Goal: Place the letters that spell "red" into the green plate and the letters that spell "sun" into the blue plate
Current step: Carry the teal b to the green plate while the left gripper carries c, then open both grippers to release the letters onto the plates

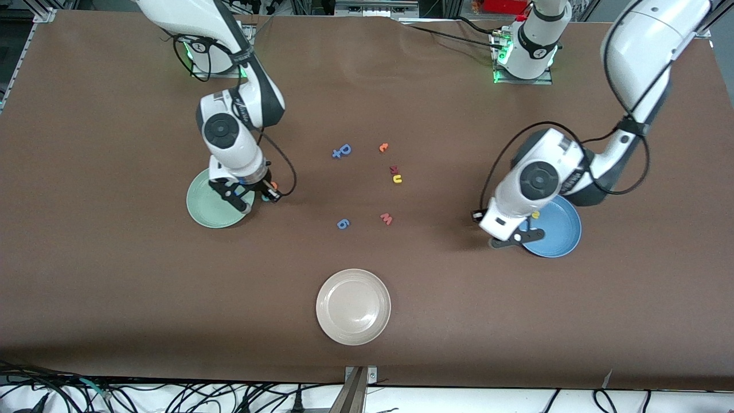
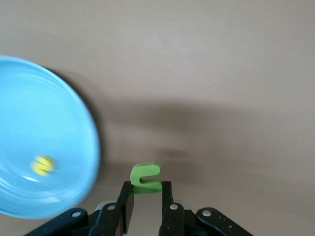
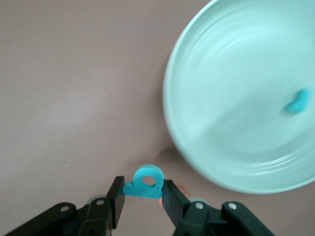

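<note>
My right gripper (image 1: pixel 268 195) (image 3: pixel 142 189) is shut on the teal "d" (image 3: pixel 147 183), well above the table beside the green plate (image 1: pixel 207 211) (image 3: pixel 231 73). A smaller teal "r" (image 3: pixel 298 102) lies in that plate. The orange "e" (image 1: pixel 274 185) sits on the table by this gripper. My left gripper (image 1: pixel 518 239) (image 2: pixel 146 191) is shut on the green "n" (image 2: pixel 145 177), over the table at the rim of the blue plate (image 1: pixel 561 235) (image 2: pixel 44 113). The yellow "s" (image 1: pixel 535 215) (image 2: pixel 42 165) lies in the blue plate. The yellow "u" (image 1: pixel 397 179) lies mid-table.
Mid-table lie a dark red letter (image 1: pixel 394 170) touching the "u", an orange hooked letter (image 1: pixel 383 147), a blue pair of pieces (image 1: pixel 342 151), a pink "w" (image 1: pixel 386 218) and a blue "6" (image 1: pixel 343 223). A white plate (image 1: pixel 353 307) stands nearest the front camera.
</note>
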You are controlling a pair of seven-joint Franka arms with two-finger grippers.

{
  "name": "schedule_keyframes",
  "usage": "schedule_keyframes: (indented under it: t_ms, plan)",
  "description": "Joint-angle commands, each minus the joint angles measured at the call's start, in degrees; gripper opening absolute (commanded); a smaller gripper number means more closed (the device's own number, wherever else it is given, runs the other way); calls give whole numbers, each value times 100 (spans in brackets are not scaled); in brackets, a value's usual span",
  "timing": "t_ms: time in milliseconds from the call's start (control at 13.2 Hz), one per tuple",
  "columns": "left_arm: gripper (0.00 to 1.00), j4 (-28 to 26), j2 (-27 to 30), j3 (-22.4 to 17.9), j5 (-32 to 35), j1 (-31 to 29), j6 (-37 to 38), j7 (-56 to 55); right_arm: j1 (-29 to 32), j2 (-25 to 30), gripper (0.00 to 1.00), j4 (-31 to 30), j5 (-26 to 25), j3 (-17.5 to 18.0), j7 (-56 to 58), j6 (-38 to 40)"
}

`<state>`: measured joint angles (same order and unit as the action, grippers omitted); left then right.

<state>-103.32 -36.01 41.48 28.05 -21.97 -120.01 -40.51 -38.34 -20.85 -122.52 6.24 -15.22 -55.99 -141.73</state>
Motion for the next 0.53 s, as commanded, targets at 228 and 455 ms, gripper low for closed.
schedule_keyframes:
  t_ms: [228,455]
  plan:
    - [23,119,-117,62,-72,-1194,154,2421,10,73,25,-184,27,-763,1616,566]
    - [100,92,-99,35,-133,-1345,154,2663,2,2,92,-229,27,-763,1723,654]
